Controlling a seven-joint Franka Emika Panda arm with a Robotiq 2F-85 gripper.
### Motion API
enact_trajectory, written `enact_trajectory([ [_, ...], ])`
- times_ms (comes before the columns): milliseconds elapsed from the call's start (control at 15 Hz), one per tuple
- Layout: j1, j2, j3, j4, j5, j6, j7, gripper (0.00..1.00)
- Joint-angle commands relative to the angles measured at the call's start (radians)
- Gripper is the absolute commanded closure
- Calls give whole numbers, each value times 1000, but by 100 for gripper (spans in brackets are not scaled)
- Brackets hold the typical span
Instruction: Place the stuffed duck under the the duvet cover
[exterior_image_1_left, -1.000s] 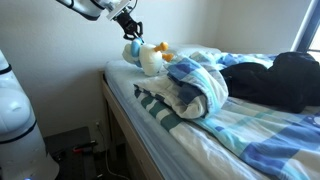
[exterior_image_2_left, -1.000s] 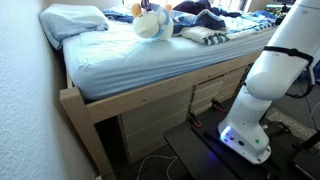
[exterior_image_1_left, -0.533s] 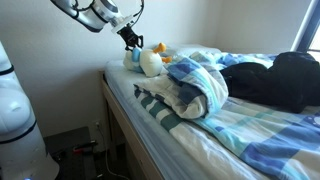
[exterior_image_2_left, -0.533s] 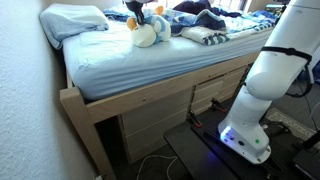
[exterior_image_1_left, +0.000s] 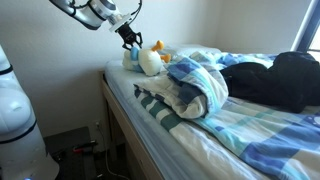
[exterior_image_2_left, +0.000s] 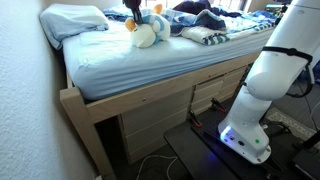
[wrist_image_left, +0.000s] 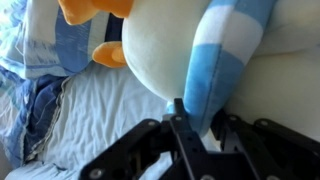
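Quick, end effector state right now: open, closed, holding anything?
End effector: up against the duck; it is partly open; whether it is letting go of it cannot be told.

Both exterior views share bed (exterior_image_1_left: 122, 88) (exterior_image_2_left: 120, 62); wrist view near stuffed duck (wrist_image_left: 165, 50).

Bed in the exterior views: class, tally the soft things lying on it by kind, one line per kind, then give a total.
stuffed duck: 1
duvet cover: 1
black bundle: 1
pillow: 1
Total: 4
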Motion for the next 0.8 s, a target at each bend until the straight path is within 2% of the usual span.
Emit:
enact_trajectory([
  [0, 12, -34, 6, 8, 54, 20, -4, 38],
  [333, 23, -54, 15, 57, 76, 13, -36, 1],
  [733, 19, -99, 14, 106, 51, -2, -69, 0],
])
